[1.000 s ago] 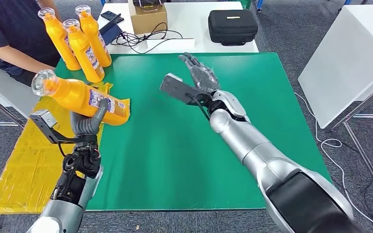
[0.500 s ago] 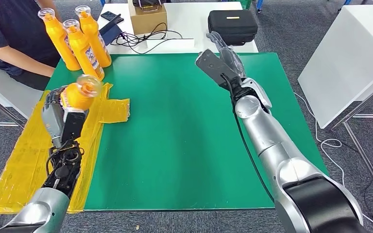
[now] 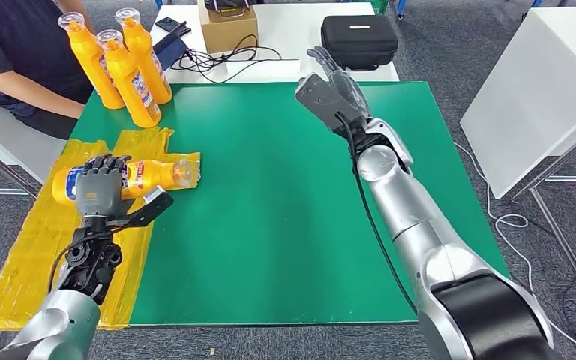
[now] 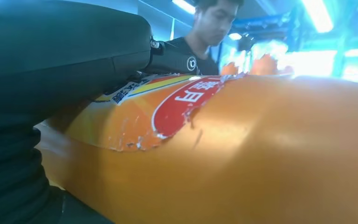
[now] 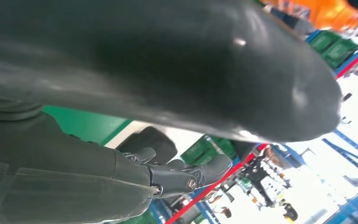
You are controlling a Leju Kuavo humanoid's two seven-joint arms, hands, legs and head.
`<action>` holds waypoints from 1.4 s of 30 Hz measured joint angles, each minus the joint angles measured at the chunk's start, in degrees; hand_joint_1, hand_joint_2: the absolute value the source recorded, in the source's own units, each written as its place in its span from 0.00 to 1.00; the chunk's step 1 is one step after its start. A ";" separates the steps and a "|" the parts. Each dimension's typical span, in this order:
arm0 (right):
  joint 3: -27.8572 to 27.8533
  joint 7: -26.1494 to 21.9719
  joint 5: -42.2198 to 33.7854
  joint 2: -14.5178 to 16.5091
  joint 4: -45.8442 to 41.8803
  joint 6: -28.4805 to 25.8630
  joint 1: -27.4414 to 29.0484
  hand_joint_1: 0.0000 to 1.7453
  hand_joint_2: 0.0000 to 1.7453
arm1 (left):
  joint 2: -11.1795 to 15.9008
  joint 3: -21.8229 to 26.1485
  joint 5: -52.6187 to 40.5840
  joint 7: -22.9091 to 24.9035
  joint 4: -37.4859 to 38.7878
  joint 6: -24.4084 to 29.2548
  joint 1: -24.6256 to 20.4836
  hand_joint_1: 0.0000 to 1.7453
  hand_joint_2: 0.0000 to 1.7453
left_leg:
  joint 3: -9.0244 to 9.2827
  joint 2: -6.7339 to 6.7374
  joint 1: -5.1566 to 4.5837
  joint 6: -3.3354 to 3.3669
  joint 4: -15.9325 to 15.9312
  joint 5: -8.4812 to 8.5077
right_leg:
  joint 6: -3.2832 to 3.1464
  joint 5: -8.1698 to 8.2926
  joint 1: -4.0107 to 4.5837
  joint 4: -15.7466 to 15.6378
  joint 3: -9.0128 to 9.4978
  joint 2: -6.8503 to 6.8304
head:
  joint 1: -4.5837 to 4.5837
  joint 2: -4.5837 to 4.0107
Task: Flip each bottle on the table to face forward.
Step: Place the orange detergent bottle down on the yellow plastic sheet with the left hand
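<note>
Left hand [image 3: 99, 187] palm-down gripping lying bottle [image 3: 150, 174] | right hand [image 3: 334, 82] raised, empty

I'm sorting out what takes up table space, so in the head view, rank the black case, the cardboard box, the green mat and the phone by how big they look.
1. Green mat, by far.
2. Black case.
3. Cardboard box, partly cut off at the picture's top edge, so its place below the case is unsure.
4. Phone.
</note>
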 joint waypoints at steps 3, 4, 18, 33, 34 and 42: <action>0.22 -0.25 -0.45 0.46 0.03 0.44 -0.51 0.00 0.00 | 0.30 0.16 -4.65 5.90 3.20 0.01 0.08 1.00 1.00 | 0.00 -0.03 0.00 0.00 0.00 0.00 | 0.00 0.00 0.00 0.00 0.01 -0.02 | 0.01 0.00; 0.34 -0.32 -0.64 0.54 0.04 0.56 -0.65 0.00 0.00 | 0.52 -0.41 -5.68 8.19 4.65 0.02 0.06 1.00 1.00 | 0.00 -0.02 0.00 0.00 0.00 0.00 | 0.00 0.00 0.00 0.00 0.01 -0.02 | 0.01 0.00; 1.81 -2.33 -2.14 0.37 0.82 1.38 -0.10 0.00 0.00 | 3.22 -12.61 -6.77 14.34 17.19 -0.69 -2.20 0.19 0.75 | 0.04 -0.05 -0.01 0.00 -0.01 0.00 | 0.00 0.00 -0.09 0.00 0.07 -0.04 | 0.00 0.00; 3.03 -3.65 -2.80 0.50 3.14 1.39 -0.12 0.00 0.00 | 4.62 -13.75 -4.28 13.72 18.70 -1.82 -2.93 0.00 0.00 | 0.14 -0.31 -0.03 0.03 -0.01 0.04 | 0.00 0.00 -0.09 0.00 0.23 -0.27 | -0.01 0.00; 3.04 -3.75 -2.79 0.54 3.33 1.39 -0.12 0.00 0.00 | 4.73 -13.74 -4.06 13.25 18.76 -1.54 -2.93 0.00 0.00 | 0.13 -0.36 -0.03 0.03 -0.01 0.05 | 0.00 -0.01 -0.09 0.00 0.24 -0.30 | 0.00 0.00; 3.09 -4.30 -2.80 0.68 4.79 1.20 -0.14 0.00 0.00 | 4.75 -13.76 -3.31 10.07 19.33 -0.39 -2.41 0.00 0.00 | 0.08 -0.40 -0.05 0.04 0.00 0.05 | 0.01 -0.01 -0.14 -0.04 0.22 -0.36 | 0.02 0.00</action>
